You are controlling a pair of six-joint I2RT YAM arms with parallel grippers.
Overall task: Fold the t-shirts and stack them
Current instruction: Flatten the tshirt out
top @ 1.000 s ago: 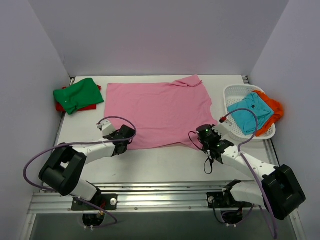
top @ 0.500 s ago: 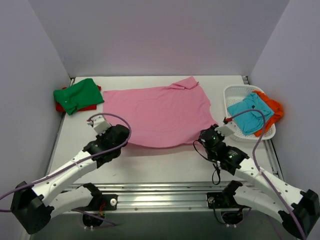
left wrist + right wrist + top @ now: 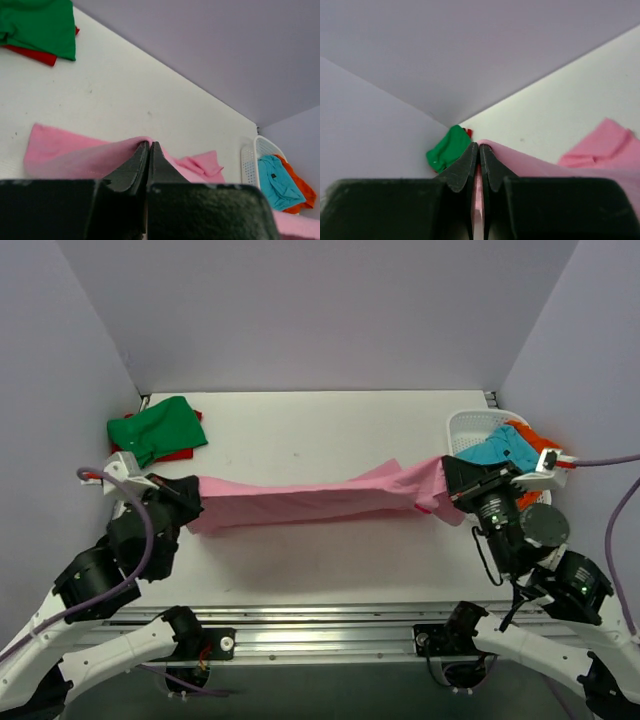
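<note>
The pink t-shirt (image 3: 310, 502) hangs stretched in the air across the table between both arms. My left gripper (image 3: 188, 502) is shut on its left end; in the left wrist view the jaws (image 3: 149, 146) pinch pink cloth (image 3: 75, 157). My right gripper (image 3: 446, 480) is shut on its right end, and pink cloth (image 3: 540, 162) shows between and beside the jaws (image 3: 479, 148). A green t-shirt (image 3: 155, 428) lies on a red one (image 3: 182, 452) at the back left. Teal (image 3: 496, 454) and orange (image 3: 545, 438) t-shirts lie in the basket.
A white mesh basket (image 3: 462, 426) stands at the right edge of the table, just behind my right gripper. Purple walls close in the back and both sides. The white table (image 3: 320, 420) shows bare behind the lifted shirt.
Both grippers have lifted the pink shirt's near edge off the table and pulled apart, left arm to the left, right arm to the right. The shirt, flat before, now hangs taut.
</note>
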